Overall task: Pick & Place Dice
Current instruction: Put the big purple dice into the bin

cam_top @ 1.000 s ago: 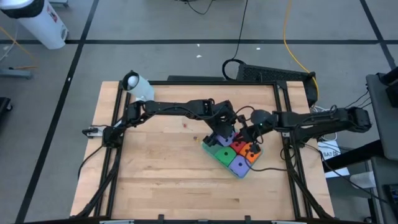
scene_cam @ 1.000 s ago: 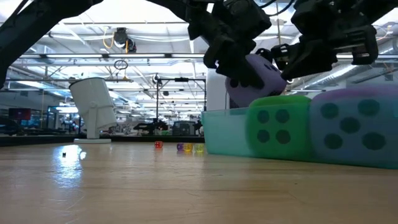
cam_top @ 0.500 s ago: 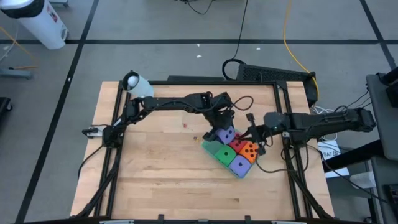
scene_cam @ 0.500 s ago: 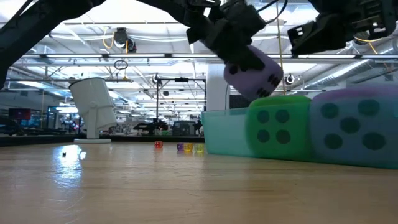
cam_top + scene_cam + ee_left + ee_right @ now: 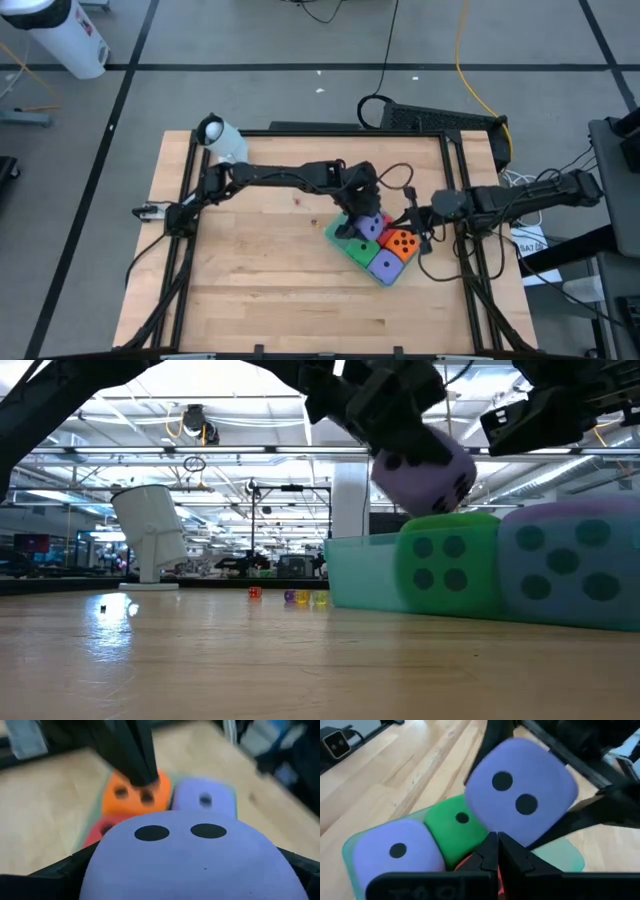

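Observation:
My left gripper (image 5: pixel 366 216) holds one purple-blue die (image 5: pixel 425 475) above the translucent green tray (image 5: pixel 362 575); this die fills the left wrist view (image 5: pixel 185 857). In the tray sit the green die (image 5: pixel 354 247), the second purple-blue die (image 5: pixel 383 264), the orange die (image 5: pixel 401 243) and the red die (image 5: pixel 100 827), mostly hidden. My right gripper (image 5: pixel 496 847) is shut and hovers over the tray's right side by the orange die, clear of the held die. My left gripper pinches the purple-blue die between its two fingers, one finger (image 5: pixel 52 870) on each of two opposite faces (image 5: pixel 100 865). The fingers slant down from the far left. The die is tilted and lifted clear, just over the green die and the tray.
A white cylinder-shaped object (image 5: pixel 222 140) stands at the table's far left corner. A few tiny coloured dice (image 5: pixel 290 596) lie on the wood left of the tray. Black frame rails run along the table's edges (image 5: pixel 185 250). Bare wood lies left of and nearer than the tray.
My left gripper has carried the purple-blue die a little toward the table's right and near edges, over the tray, and the die has turned in the hold. My right gripper has drawn back toward the right edge and risen, away from that die, uncovering the orange die.

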{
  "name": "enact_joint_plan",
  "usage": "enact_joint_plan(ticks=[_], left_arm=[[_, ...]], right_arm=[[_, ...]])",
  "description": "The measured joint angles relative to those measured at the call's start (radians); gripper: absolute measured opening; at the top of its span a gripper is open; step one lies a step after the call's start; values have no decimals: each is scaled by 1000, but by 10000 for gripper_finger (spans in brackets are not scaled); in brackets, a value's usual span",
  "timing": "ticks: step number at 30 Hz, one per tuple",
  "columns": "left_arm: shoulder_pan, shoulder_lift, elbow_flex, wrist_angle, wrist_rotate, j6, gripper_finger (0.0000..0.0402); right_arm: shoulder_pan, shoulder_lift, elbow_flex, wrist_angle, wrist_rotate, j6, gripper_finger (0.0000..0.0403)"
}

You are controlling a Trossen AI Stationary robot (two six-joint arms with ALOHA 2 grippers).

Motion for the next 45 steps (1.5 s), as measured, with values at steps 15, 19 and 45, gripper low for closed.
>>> enact_joint_plan(ticks=[15,19,45], left_arm=[[0,1,-5,160,-14,-18,400],[3,2,-6,176,26,7,400],[-6,-24,15,141,105,-14,397]], right_arm=[[40,23,0,-5,36,18,0],[24,55,0,18,42,-47,0],[-61,103,1,41,-82,-11,0]])
